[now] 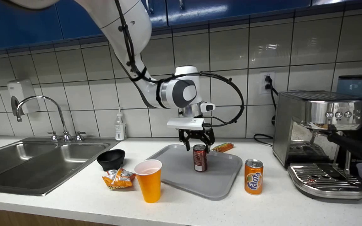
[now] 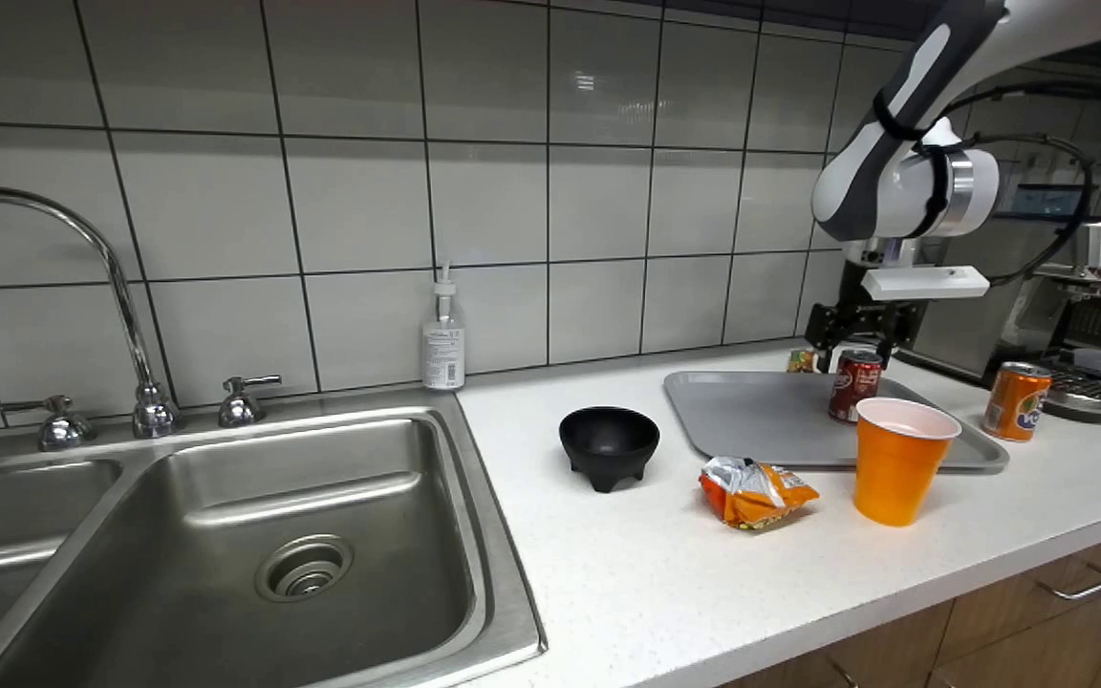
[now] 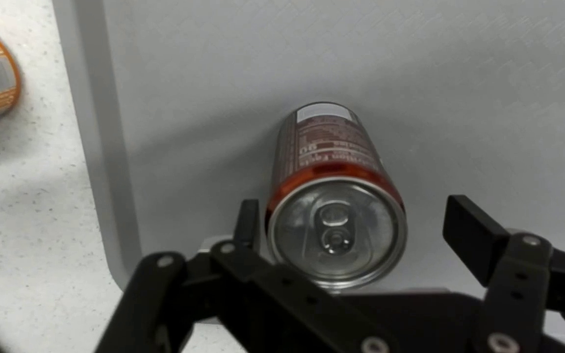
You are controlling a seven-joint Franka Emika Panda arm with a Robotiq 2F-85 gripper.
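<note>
A dark red soda can [image 1: 200,160] stands upright on the grey tray [image 1: 171,157]. My gripper [image 1: 198,149] points down around the top of this can, its jaws wide apart. In the wrist view the can's silver lid [image 3: 336,230] lies between the two fingers of the gripper [image 3: 356,220]. The left finger is close beside the can; whether it touches cannot be told. A visible gap parts the right finger [image 3: 478,240] from the can. In an exterior view the red can [image 2: 854,387] is partly behind an orange cup [image 2: 899,468].
An orange Fanta can [image 1: 253,177] stands right of the tray, near a coffee machine [image 1: 322,138]. A snack bag [image 1: 119,179], a black bowl [image 2: 609,444] and a soap bottle [image 2: 443,334] are toward the sink [image 2: 321,497]. A colourful packet [image 1: 222,147] lies behind the tray.
</note>
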